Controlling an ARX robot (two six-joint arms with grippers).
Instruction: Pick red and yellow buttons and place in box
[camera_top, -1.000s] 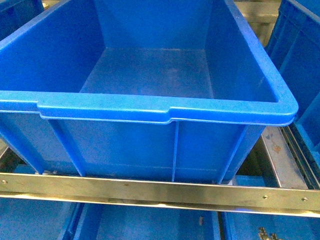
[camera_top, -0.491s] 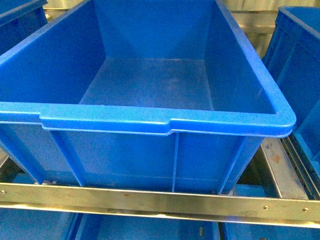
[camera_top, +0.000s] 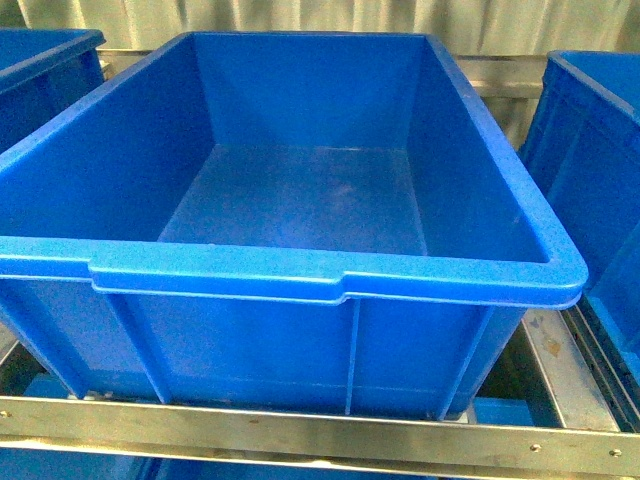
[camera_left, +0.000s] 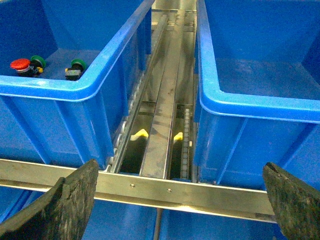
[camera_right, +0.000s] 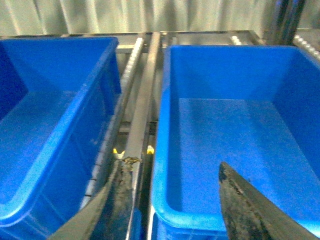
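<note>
Left hand (camera_left: 180, 165) and right hand (camera_right: 171, 165) show dark, scuffed, tapered fingers (camera_left: 70, 200).

The front view is bright, with soft light coming from above. The blue box (camera_top: 330, 285) looks very strong in colour, and its near rim has a pale shine. The metal rail (camera_top: 300, 430) in front gleams too. Inside the box the far corners are a bit darker.

In the left wrist view the middle is sharp. The gap between the boxes is shadowy. The fingers (camera_left: 65, 205) of the left gripper (camera_left: 180, 170) are dark and fuzzy.

The right wrist view is blurry at the fingers and far background. The far curtain (camera_right: 125, 17) looks washed out, and the right gripper (camera_right: 170, 167) is dark.
</note>
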